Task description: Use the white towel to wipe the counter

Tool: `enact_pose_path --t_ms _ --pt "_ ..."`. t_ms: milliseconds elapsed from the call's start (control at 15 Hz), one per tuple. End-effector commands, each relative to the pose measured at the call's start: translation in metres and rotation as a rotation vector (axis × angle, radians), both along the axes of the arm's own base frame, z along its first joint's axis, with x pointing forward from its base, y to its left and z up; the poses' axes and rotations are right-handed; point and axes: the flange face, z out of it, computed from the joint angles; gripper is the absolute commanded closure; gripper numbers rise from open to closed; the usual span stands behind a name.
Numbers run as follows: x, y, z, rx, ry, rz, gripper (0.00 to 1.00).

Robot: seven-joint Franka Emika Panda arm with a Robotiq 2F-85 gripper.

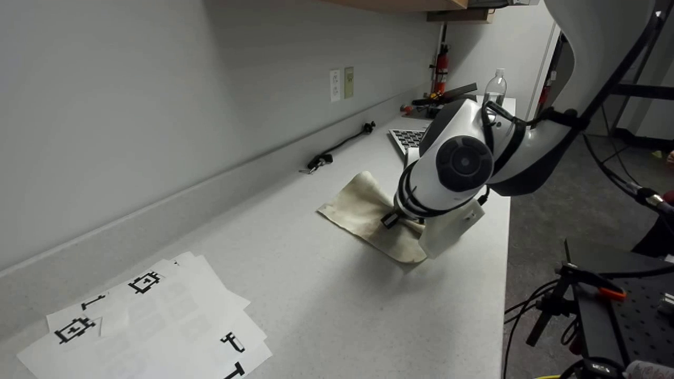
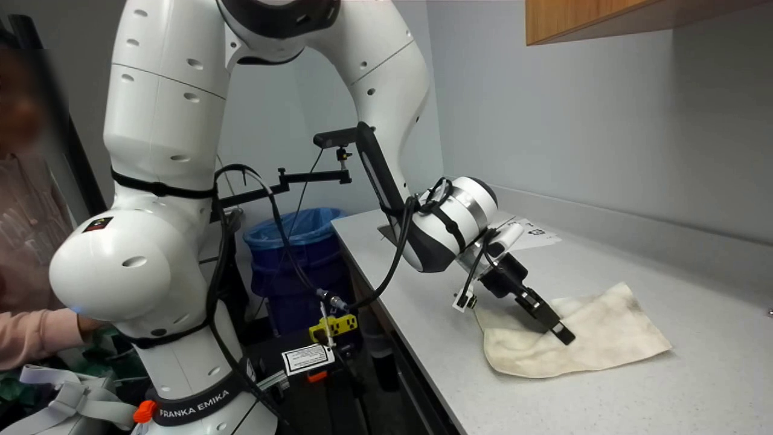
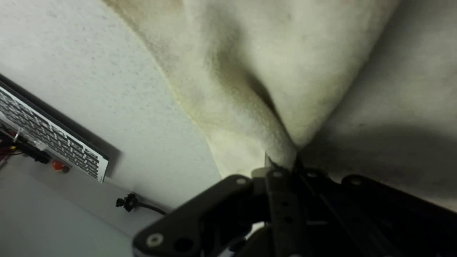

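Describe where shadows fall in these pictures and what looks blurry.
In an exterior view, a soft shadow lies on the counter beside the towel, and the wall is darker below the cupboard; in an exterior view, a person's head is smeared at the edge; in the wrist view, a dark shadow runs along the keyboard, and the jaws look dark and slightly soft.

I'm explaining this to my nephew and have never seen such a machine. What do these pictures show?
This is a robot arm, white and jointed, ending in a two-fingered gripper. Two pictures come from cameras standing outside the robot; the close-up comes from a camera on its wrist. The gripper is pinching a fold of a white towel, which lies rumpled on the counter; the job is to wipe that counter with it. Also lying there are paper sheets with black markings and a keyboard.
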Motion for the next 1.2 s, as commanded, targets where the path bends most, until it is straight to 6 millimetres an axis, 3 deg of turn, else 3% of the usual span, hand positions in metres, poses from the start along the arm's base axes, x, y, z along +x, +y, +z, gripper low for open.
enact_pose_path --t_ms 0,133,333,733,1133 --pt "-0.005 -0.02 -0.011 -0.031 0.011 -0.029 0.99" --pt "-0.006 -0.018 -0.012 -0.006 0.027 -0.034 0.99" --pt "-0.011 0.003 -0.012 0.042 0.048 -0.001 0.99" --pt "-0.036 0.077 -0.005 0.143 0.09 0.142 0.99" --pt "-0.081 0.142 0.011 0.268 0.178 0.297 0.99"
